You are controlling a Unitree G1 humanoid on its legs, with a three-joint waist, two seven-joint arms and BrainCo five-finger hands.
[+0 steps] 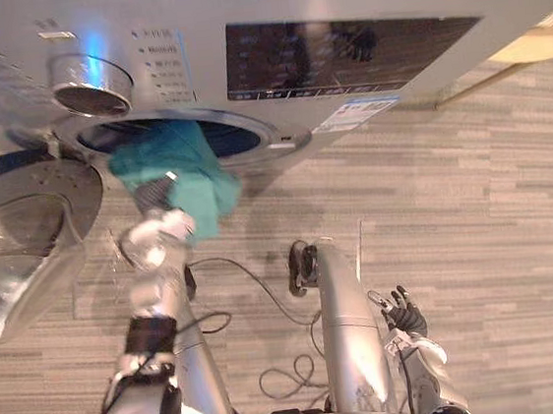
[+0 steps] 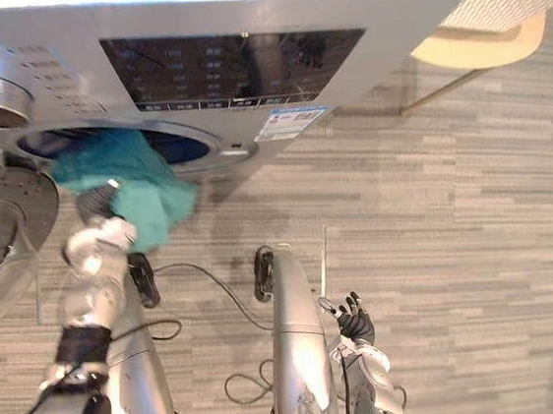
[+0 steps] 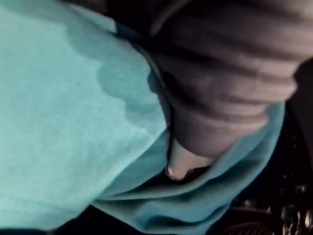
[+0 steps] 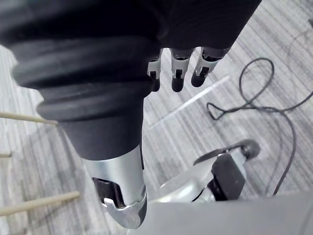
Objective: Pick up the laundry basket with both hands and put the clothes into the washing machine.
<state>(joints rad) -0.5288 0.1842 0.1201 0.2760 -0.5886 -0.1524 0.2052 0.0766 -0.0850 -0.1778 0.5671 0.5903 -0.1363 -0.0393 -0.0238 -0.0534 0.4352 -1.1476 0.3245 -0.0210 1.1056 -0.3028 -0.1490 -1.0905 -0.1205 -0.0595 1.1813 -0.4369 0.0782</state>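
Teal cloth is bunched at the mouth of the washing machine, part in the drum opening, part hanging out over the rim. Left hand is pushed right into it, so can't tell what its fingers are doing (buried in fabric). Door is swung open on the left. Right hand is down low over the floor, fingers loosely straight, side by side, empty.
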